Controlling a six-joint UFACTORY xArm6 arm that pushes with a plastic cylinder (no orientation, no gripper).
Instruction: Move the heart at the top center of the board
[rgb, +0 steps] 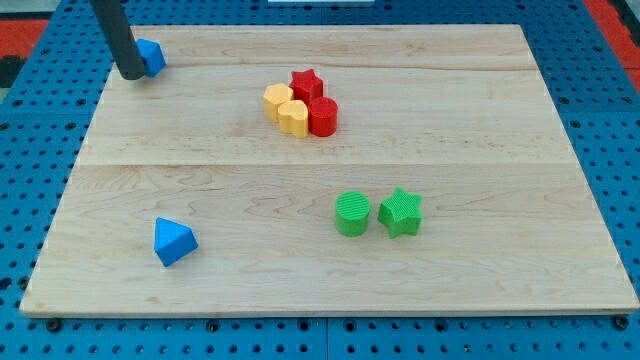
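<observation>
A yellow heart (284, 107) lies at the top centre of the wooden board (330, 290). It touches a red star (306, 83) above it and a red cylinder (323, 116) on its right. My tip (131, 73) rests at the view's top left, far from the heart. It stands against the left side of a blue block (151, 56), which the rod partly hides.
A blue triangular block (173, 241) lies at the bottom left. A green cylinder (352, 214) and a green star (400, 212) sit side by side at the lower centre right. Blue pegboard surrounds the board.
</observation>
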